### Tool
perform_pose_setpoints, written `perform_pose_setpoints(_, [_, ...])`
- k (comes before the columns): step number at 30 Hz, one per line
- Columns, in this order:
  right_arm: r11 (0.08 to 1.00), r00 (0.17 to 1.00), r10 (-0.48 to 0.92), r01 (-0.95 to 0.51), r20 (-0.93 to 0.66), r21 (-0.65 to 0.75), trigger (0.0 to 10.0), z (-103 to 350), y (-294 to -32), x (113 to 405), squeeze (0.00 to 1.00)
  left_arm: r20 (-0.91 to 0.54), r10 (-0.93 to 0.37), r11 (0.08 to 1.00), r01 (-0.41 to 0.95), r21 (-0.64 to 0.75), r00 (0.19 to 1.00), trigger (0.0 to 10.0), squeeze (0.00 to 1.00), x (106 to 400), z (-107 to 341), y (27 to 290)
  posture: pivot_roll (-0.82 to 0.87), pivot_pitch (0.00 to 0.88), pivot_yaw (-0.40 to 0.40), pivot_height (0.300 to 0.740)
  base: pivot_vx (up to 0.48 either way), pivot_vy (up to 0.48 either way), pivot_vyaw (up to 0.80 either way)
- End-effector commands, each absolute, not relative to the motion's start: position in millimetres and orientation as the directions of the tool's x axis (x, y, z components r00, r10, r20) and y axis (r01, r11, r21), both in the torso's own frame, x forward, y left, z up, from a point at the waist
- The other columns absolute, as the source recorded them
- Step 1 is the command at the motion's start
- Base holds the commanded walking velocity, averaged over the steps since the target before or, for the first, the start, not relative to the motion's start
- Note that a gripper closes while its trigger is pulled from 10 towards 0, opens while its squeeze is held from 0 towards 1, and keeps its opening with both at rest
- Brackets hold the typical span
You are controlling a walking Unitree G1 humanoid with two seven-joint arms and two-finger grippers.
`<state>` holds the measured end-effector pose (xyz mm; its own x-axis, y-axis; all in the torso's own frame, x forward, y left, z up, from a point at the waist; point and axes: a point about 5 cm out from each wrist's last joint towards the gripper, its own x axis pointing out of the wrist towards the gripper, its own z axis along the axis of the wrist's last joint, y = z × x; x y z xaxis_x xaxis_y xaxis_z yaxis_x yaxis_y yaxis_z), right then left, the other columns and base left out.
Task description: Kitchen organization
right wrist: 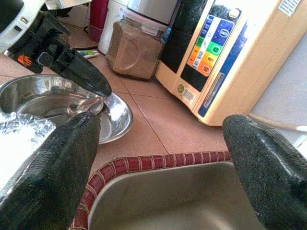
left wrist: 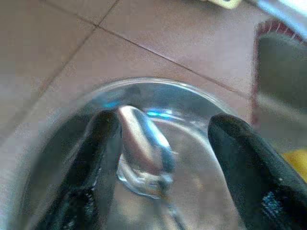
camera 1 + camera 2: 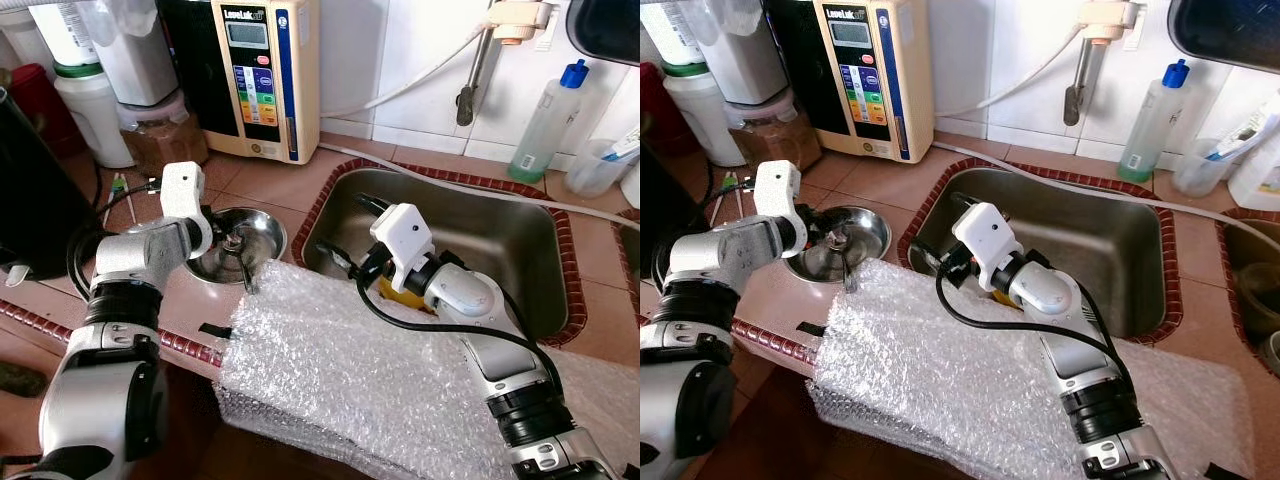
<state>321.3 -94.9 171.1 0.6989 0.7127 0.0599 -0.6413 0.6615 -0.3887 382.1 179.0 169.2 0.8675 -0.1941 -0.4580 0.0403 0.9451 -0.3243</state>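
The polished stainless-steel spoon (image 2: 144, 148) lies inside the shallow round stainless-steel bowl (image 3: 262, 228), which sits on the terracotta-tiled counter (image 3: 270, 180) just to the left of the brushed steel sink (image 3: 500, 240). The left gripper (image 2: 160, 158) hangs over the bowl with its two black fingers apart, straddling the spoon's rounded head without clamping it; one finger is close against the spoon's edge, the other well clear. The spoon looks light, rigid and slick, and a glint of what may be water around it suggests it could skid against the equally smooth bowl wall, so a pinch across the narrow neck or the handle would probably hold better than one on the domed, curved head. The bowl itself is thin and light and may slide or tip if pushed at its rim. The right gripper (image 1: 158, 158) hovers above the near rim of the sink with its fingers wide apart and nothing between them. A crinkled sheet of clear bubble wrap (image 3: 350, 370), soft and yielding, is draped over the counter's front edge between the two arms.
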Motion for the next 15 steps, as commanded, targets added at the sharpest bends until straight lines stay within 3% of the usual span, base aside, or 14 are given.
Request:
perform_pose_setpoints(1, [0.657, 0.699, 0.713, -0.640, 0.054, -0.399, 10.0, 171, -95, 323, 0.00, -0.473, -0.178, 0.924, -0.019, -0.382, 0.863, 10.0, 1.00, 379, 169, 180, 0.00, 0.000, 0.070, 0.740, 0.000, 0.000, 0.00])
perform_pose_setpoints(9, [0.652, 0.695, 0.717, -0.642, 0.053, -0.404, 10.0, 171, -93, 324, 0.00, -0.562, -0.086, 0.913, -0.161, -0.376, 0.823, 10.0, 1.00, 367, 151, 168, 0.00, 0.000, 0.077, 0.740, 0.000, 0.000, 0.00])
perform_pose_setpoints(15, [0.656, 0.698, 0.714, -0.641, 0.051, -0.400, 10.0, 168, -93, 323, 0.00, -0.589, -0.094, 0.909, -0.172, -0.379, 0.802, 10.0, 1.00, 361, 140, 159, 0.00, 0.000, 0.078, 0.740, 0.000, 0.000, 0.00])
